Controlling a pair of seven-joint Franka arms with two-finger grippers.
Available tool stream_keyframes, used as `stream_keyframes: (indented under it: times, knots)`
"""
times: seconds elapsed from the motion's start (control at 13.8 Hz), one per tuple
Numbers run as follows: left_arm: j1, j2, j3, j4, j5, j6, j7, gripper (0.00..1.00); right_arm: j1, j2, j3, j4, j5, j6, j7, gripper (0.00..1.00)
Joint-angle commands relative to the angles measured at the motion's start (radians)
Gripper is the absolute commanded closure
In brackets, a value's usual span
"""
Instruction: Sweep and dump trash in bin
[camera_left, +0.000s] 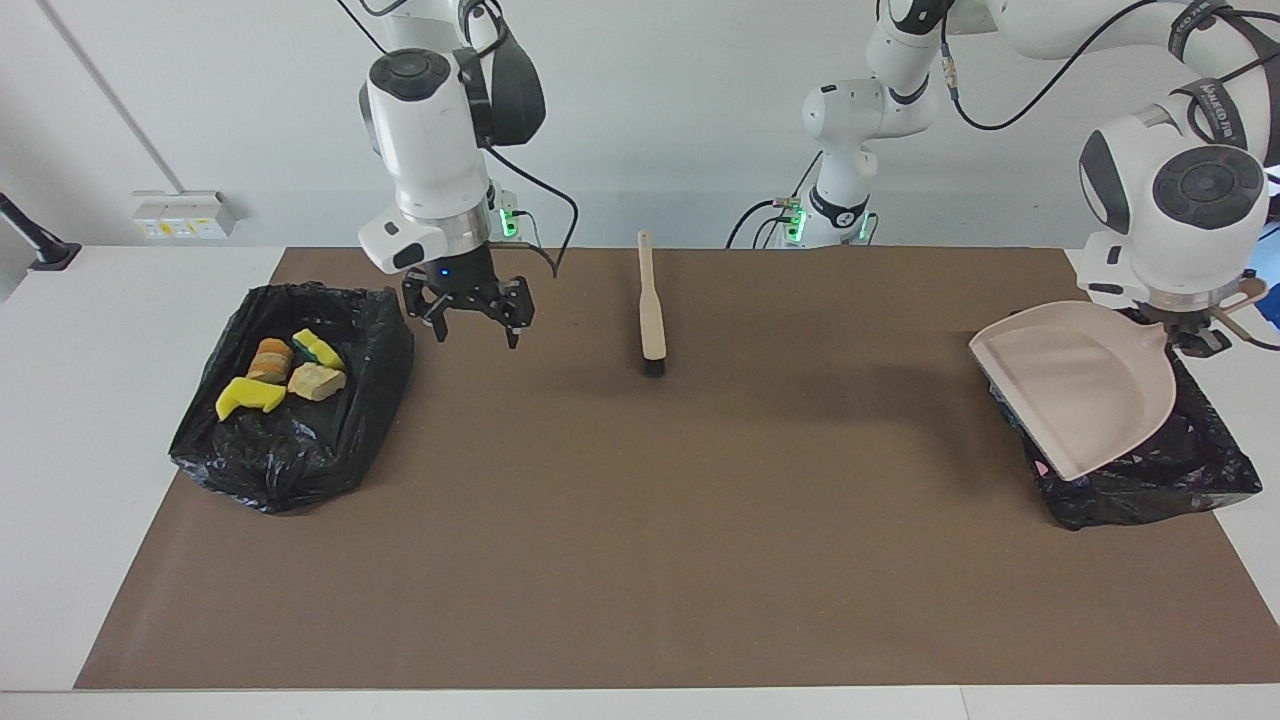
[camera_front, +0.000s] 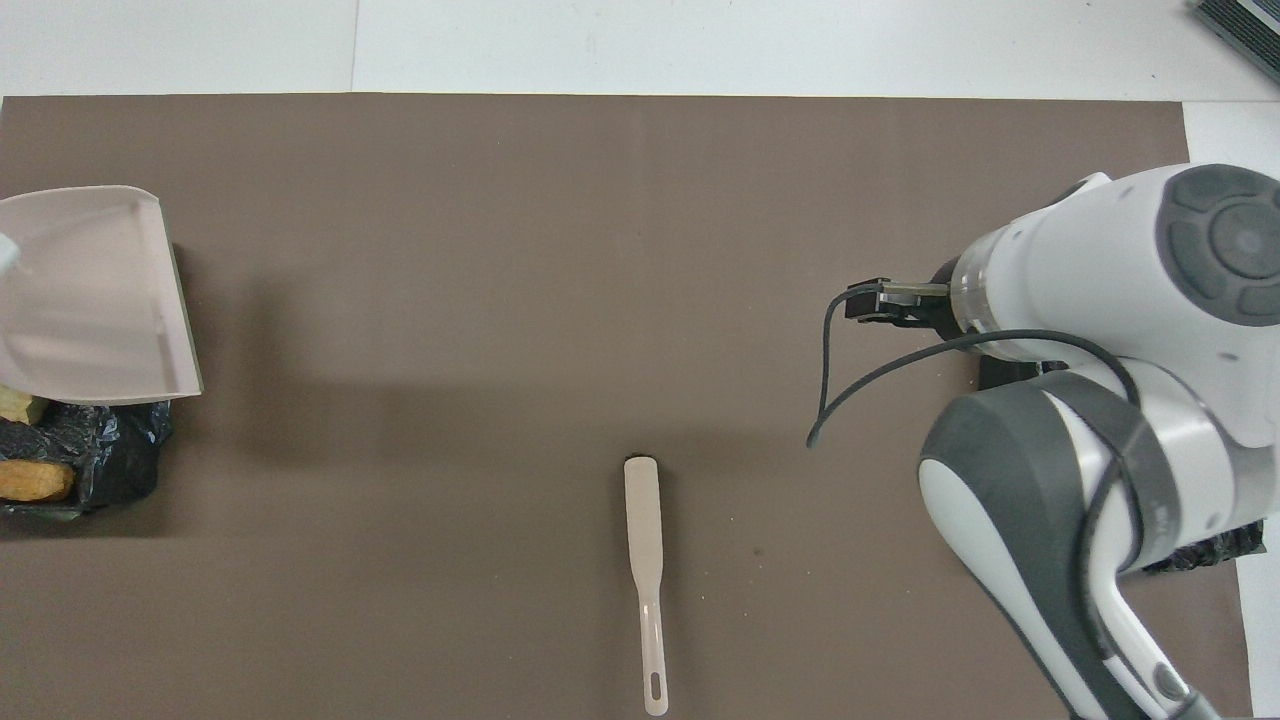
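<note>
Holding the dustpan (camera_left: 1075, 385) by its handle, the left gripper (camera_left: 1195, 335) is keeping its fingers clamped on it above the bin (camera_left: 1150, 480) at the left arm's end of the table, the pan's flat mouth tilted down toward the table's middle and covering most of that bin. Taking the brush (camera_left: 652, 310) as the landmark: it is lying flat on the brown mat (camera_left: 640, 560), bristles pointing away from the robots, untouched by either arm. The right gripper (camera_left: 478, 322) is hanging with its fingers spread apart and empty, up in the air between the brush and the second bin (camera_left: 290, 460), which is sitting toward the right arm's end of the table from the brush.

The trash (camera_left: 285, 375) is lying inside that second bin, four yellow and tan scraps showing, and two more tan scraps (camera_front: 25, 470) are peeking out under the pan in the first bin; no scrap is showing on the mat around the brush. The sweeping is probably finished, so the step in hand seems to be emptying the pan into the bin. Doing it well means keeping the pan over the bin, clear of the bin's loose black liner, tipping it enough for anything left on it to drop inside, and keeping hold of the handle.
</note>
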Motion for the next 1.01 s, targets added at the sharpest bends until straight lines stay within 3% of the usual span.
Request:
stream_keyframes:
  times: [0.0, 0.51, 0.8, 0.94]
  knots:
    - [-0.002, 0.006, -0.062, -0.019, -0.076, -0.042, -0.193, 1.0, -0.051, -0.054, 0.009, 0.035, 0.005, -0.089, -0.088, 0.0]
    - [-0.058, 0.048, -0.207, -0.051, -0.291, -0.035, -0.724, 1.0, -0.063, -0.056, -0.145, 0.27, 0.02, -0.387, -0.277, 0.0]
    - [-0.065, 0.094, -0.3, -0.046, -0.346, -0.012, -0.964, 1.0, -0.062, -0.097, -0.257, 0.287, 0.022, -0.426, -0.387, 0.0]
    - [-0.1, 0.135, -0.316, -0.02, -0.36, -0.009, -1.095, 1.0, -0.06, -0.103, -0.274, 0.272, 0.025, -0.425, -0.389, 0.0]
